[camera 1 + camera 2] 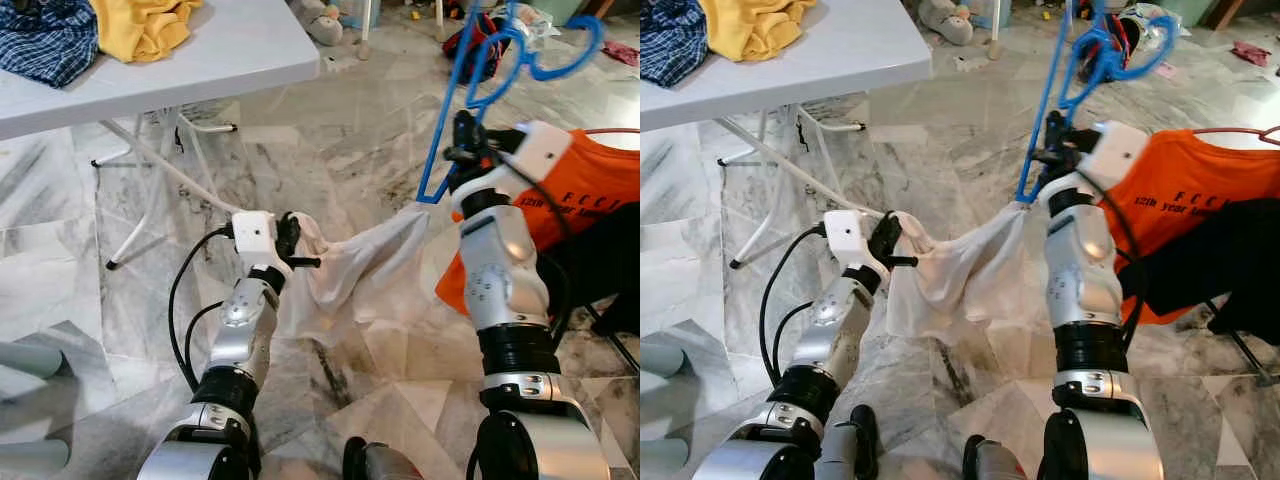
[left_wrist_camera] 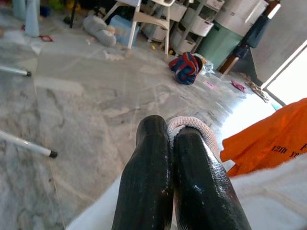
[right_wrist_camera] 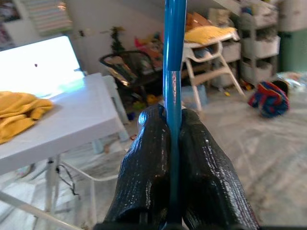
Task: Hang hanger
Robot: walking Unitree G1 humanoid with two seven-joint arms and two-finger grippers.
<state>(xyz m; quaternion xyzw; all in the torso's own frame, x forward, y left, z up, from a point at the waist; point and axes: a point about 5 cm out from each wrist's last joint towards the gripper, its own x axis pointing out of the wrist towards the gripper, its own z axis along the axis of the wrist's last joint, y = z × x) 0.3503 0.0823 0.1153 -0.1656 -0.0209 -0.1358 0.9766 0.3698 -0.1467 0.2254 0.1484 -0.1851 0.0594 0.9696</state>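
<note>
Hanger (image 1: 500, 70) clamped upright in R gripper (image 1: 462, 135); L gripper (image 1: 290, 240) pinching white garment (image 1: 350, 275) hem, open floor (image 1: 330, 150) ahead.

A grey-veined marble floor (image 1: 330, 150) runs under a white folding table (image 1: 230, 50), with shelving (image 2: 201, 21) behind.

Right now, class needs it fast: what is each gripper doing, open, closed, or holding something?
Left gripper: closed on the white garment.
Right gripper: closed on the blue hanger.
</note>
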